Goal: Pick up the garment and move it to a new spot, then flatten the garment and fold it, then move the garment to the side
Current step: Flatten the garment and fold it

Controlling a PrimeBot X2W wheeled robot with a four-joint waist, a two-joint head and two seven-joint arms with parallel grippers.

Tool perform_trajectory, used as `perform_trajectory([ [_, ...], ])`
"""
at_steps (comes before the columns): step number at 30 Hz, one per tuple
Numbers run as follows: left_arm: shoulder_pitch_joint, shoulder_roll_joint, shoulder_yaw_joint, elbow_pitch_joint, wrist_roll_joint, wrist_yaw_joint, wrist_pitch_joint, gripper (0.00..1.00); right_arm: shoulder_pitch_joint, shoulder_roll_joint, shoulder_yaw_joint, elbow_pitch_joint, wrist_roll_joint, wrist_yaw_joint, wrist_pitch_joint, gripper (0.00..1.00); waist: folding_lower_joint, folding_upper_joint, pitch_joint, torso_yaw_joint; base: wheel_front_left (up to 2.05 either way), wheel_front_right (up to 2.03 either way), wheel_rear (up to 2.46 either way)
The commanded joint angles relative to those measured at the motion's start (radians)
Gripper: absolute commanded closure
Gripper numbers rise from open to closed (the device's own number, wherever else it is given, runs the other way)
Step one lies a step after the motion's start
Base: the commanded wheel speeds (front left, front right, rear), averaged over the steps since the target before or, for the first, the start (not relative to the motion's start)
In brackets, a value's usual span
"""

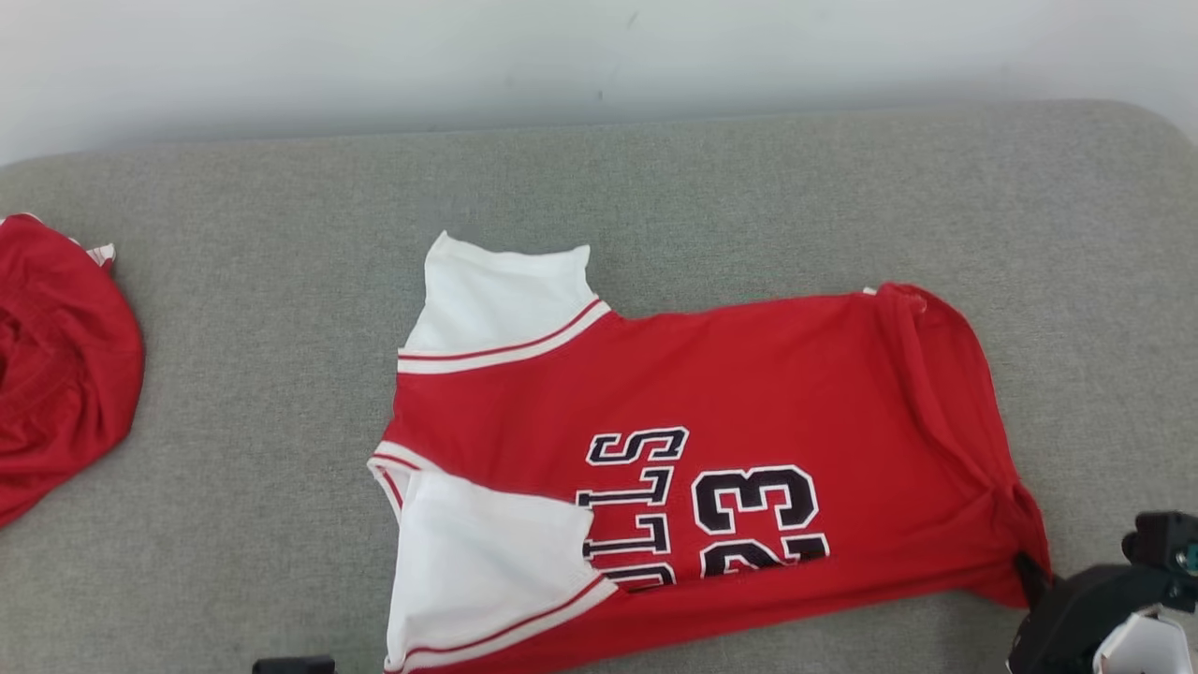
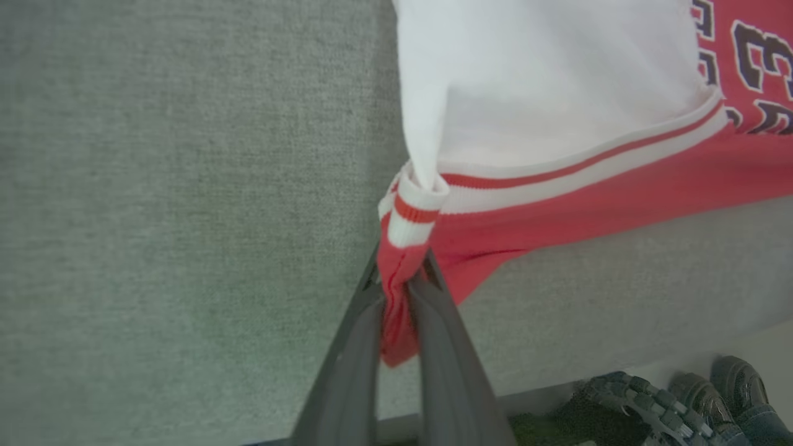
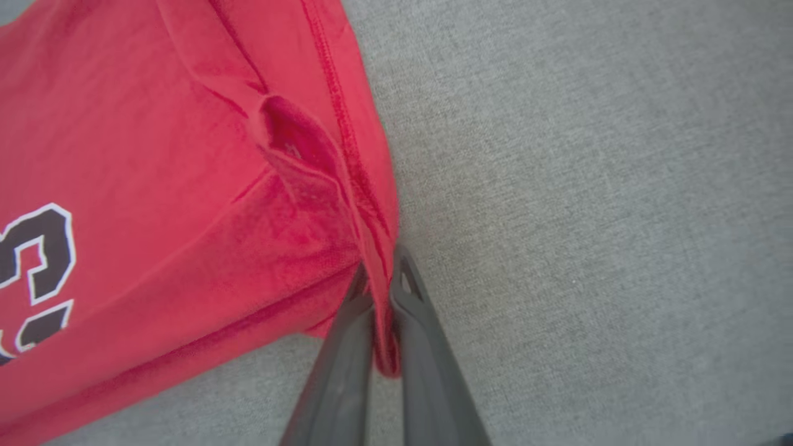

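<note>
item: left gripper (image 2: 401, 277); jaws closed tight on a bunched red corner of the garment (image 1: 749, 374), just below the red-and-white striped trim at its sleeve end; cloth pinched between both fingers and trailing out beneath them

item: right gripper (image 3: 381, 272); jaws likewise closed, pinching the red hem corner at the garment's opposite end; stitched side seam runs up from the grip, with a small raised pleat just beyond it

item: garment, red jersey with white sleeves, dark lettering and the number 23; lies sideways on the table (image 1: 234, 281), neck end toward the robot's left, hem toward its right; near edge close to the table's front; near sleeve lies folded over the chest, covering part of the lettering; far sleeve spread outward; body mostly smooth, some ridging along the hem side

item: second red cloth (image 1: 56, 356); heaped at the table's far left, well apart from the garment

item: dark shoes (image 2: 712, 384); on the floor below the table edge

step in hand, by judgement: folding; both near corners secured, near side already folded over the front

next move calls for: raising both corners together and evenly; carrying the near edge across toward the far edge; keeping the cloth taut between the grips so the tucked sleeve does not slip out; releasing only once the edges align
</note>
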Motion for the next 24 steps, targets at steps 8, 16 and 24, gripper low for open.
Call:
perform_trajectory([
  [8, 0.069, 0.029, 0.023, -0.028, -0.021, 0.054, 0.009, 0.0, 0.07, -0.006, -0.003, 0.008, 0.025, -0.004, -0.004, 0.0, 0.0, 0.0, -0.018, -0.015, 0.0, 0.0, 0.0],
  [16, 0.077, 0.043, 0.061, -0.019, -0.029, 0.078, -0.012, 0.0, 0.043, -0.004, -0.019, -0.027, -0.029, -0.003, -0.017, 0.0, 0.0, 0.0, -0.033, -0.021, 0.0, 0.0, 0.0],
  [24, -0.028, 0.091, 0.113, -0.036, -0.007, 0.049, -0.034, 0.0, -0.029, -0.003, 0.036, -0.144, -0.089, -0.003, 0.023, 0.0, 0.0, 0.0, -0.018, -0.03, 0.0, 0.0, 0.0],
])
